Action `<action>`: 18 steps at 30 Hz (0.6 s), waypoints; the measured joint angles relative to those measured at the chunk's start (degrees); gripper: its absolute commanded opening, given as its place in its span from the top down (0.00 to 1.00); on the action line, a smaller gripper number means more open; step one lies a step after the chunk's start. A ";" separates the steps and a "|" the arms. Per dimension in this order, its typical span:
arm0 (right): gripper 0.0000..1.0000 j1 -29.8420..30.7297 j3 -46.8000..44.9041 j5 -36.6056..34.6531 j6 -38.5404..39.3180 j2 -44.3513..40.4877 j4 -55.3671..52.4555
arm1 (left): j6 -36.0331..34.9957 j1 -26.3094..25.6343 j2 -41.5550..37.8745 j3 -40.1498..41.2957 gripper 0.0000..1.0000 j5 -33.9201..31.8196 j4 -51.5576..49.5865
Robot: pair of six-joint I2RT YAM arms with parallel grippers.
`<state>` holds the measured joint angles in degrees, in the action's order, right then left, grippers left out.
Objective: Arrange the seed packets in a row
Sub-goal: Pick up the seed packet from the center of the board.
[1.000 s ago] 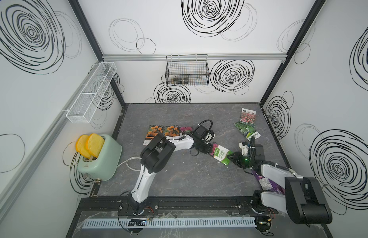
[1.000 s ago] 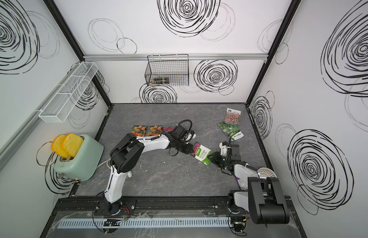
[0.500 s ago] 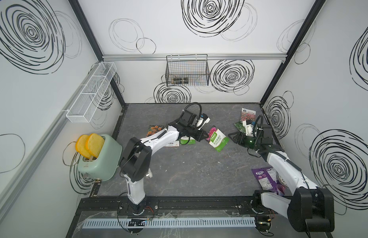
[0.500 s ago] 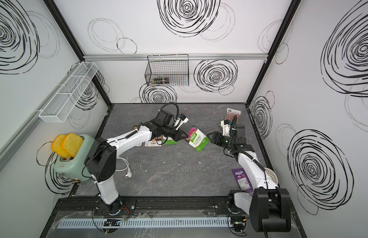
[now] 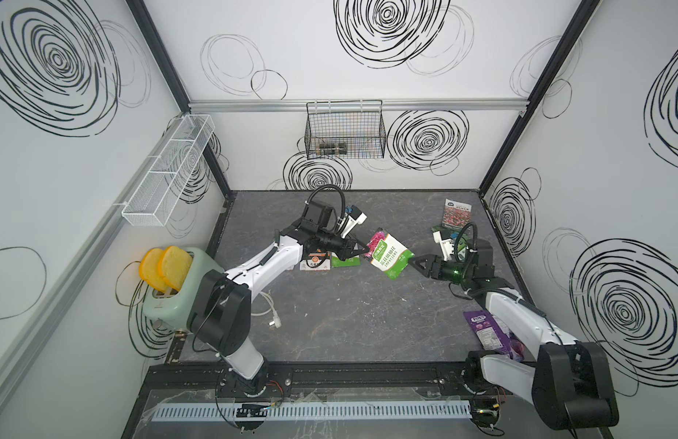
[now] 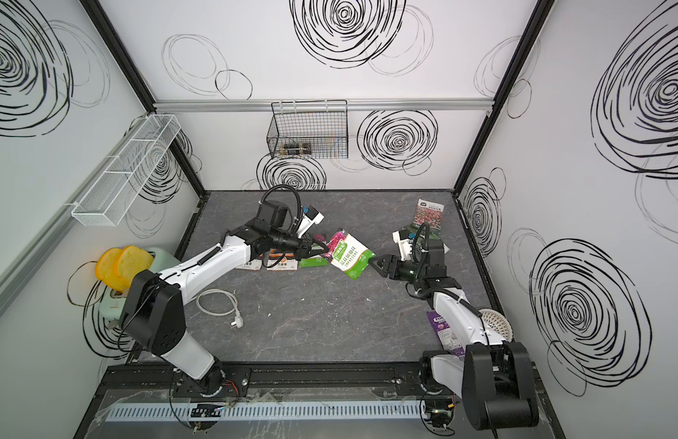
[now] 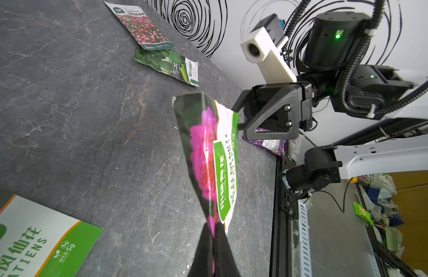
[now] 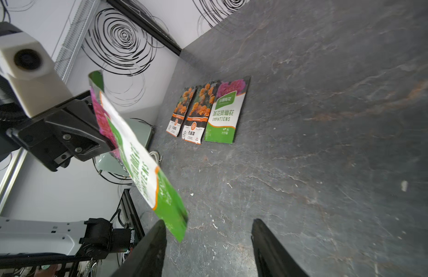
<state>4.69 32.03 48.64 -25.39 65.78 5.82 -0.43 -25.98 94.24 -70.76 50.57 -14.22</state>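
My left gripper (image 5: 364, 249) (image 7: 214, 239) is shut on one end of a green-white seed packet with pink flowers (image 5: 390, 254) (image 6: 350, 256) (image 7: 213, 156), held above mid table. My right gripper (image 5: 411, 260) (image 8: 208, 239) is open, and the packet's (image 8: 136, 153) free lower corner hangs close beside one finger (image 8: 150, 247). Flat on the table, side by side, lie two orange-flower packets (image 8: 181, 112) (image 8: 198, 115) and a second green-white packet (image 8: 226, 115). At the back right lie a red-pink flower-field packet (image 5: 456, 213) (image 7: 146, 28) and a green-fruit packet (image 7: 169, 64).
A purple snack pouch (image 5: 489, 334) (image 6: 444, 334) lies under the right arm near the front right. A mint toaster with bread slices (image 5: 174, 289) stands at the left edge, its white cable and plug (image 6: 219, 304) on the table. A wire basket (image 5: 345, 133) hangs on the back wall.
The packet in my left gripper has moved up and toward the back of the table. My right jaws have opened wider and now stand by the packet's lower corner.
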 measured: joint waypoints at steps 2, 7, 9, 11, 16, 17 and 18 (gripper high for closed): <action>0.46 1.05 0.09 0.33 0.26 0.04 0.92 | -0.17 0.00 0.26 0.00 1.00 0.57 0.00; 0.70 2.95 0.44 0.81 0.98 1.22 2.54 | -0.61 -0.52 1.29 0.00 1.00 1.44 -0.07; 0.83 3.72 0.72 0.52 1.46 1.73 2.95 | -0.72 -0.85 1.90 -0.04 1.00 1.49 -0.24; 0.99 4.52 1.14 0.09 1.60 1.95 2.99 | -0.66 -1.16 2.67 -0.11 1.00 1.42 -0.42; 1.00 5.16 2.47 -1.70 1.95 1.97 2.78 | 2.91 -0.59 4.35 -0.72 0.65 -0.15 1.03; 1.00 5.20 2.93 -2.03 1.79 1.97 2.78 | 4.81 -0.33 4.46 -0.83 0.58 -0.96 2.34; 1.00 5.22 3.48 -2.38 1.49 1.97 2.91 | 7.63 0.15 4.44 -0.83 0.52 -1.97 3.98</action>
<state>9.91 35.51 46.26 -23.90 67.75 8.73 7.20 -25.82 98.67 -71.59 48.60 -10.24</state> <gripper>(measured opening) 0.045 0.371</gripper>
